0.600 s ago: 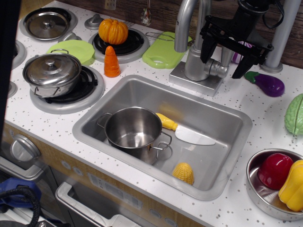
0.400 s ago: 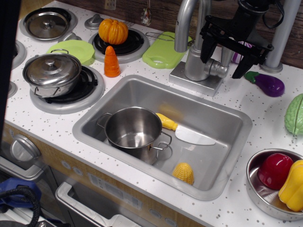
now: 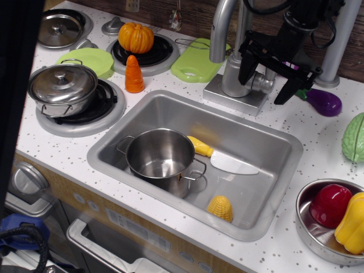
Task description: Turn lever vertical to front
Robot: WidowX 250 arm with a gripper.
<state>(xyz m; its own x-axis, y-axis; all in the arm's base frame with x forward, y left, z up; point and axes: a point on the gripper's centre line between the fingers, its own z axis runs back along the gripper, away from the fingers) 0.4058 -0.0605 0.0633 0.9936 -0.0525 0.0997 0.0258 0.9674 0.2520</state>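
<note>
The lever [image 3: 262,84] is a short silver-grey stub jutting to the right from the faucet's thick grey column [image 3: 234,74], behind the sink. My black gripper [image 3: 266,84] hangs over it from above with its two fingers spread. One finger [image 3: 247,69] is to the left of the lever by the column, the other [image 3: 285,91] is to its right. The fingers straddle the lever without closing on it. The curved spout [image 3: 219,28] rises at the left of the column.
A steel sink [image 3: 284,170] holds a pot [image 3: 160,156], a toy knife [image 3: 224,160] and a corn piece [image 3: 220,208]. A purple eggplant [image 3: 324,102] lies just right of my gripper. A grey pole [image 3: 341,40] stands behind. A bowl [image 3: 304,222] with peppers is at the front right.
My gripper has come down a little and shifted slightly left, so its fingers now sit lower around the lever. The lever has not moved.
</note>
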